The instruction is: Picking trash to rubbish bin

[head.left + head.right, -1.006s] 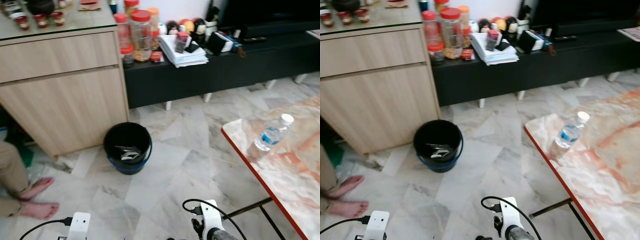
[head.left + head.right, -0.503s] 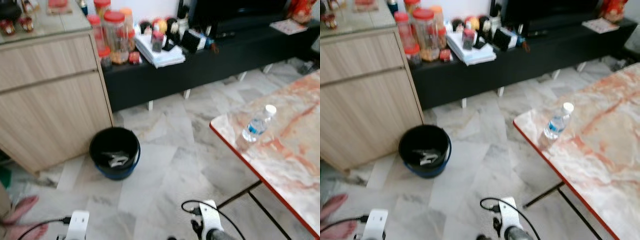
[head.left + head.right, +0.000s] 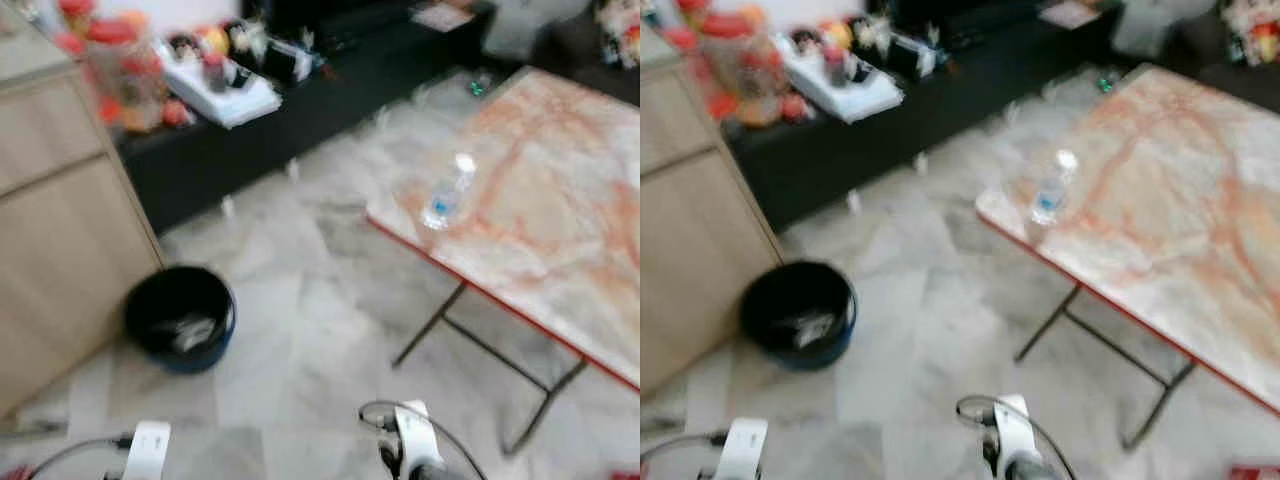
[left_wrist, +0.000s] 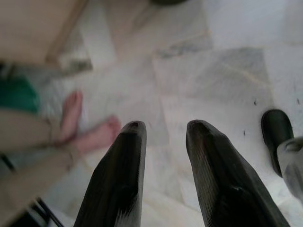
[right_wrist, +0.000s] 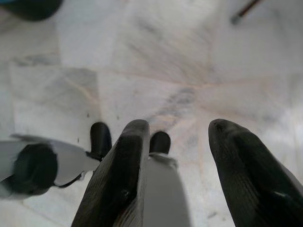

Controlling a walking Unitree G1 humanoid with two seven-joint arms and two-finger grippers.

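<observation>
everything's blurry here. the clear plastic water bottle with a white cap (image 3: 446, 194) stands near the corner of the marble-look table with a red edge (image 3: 560, 200). the round black rubbish bin (image 3: 179, 316) sits on the pale marble floor (image 3: 310, 330) beside the light wooden cabinet (image 3: 60, 250), well apart from the table. left gripper (image 4: 163, 130) and right gripper (image 5: 177, 127) both hang over the floor, fingers parted, holding nothing. a person's bare feet (image 4: 90, 130) are near the left one.

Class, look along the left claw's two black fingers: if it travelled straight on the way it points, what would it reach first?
Most likely the bare marble floor. The left claw is open and empty, aimed down at the tiles. A person's feet lie off to one side of that line, though depth is hard to judge.
</observation>
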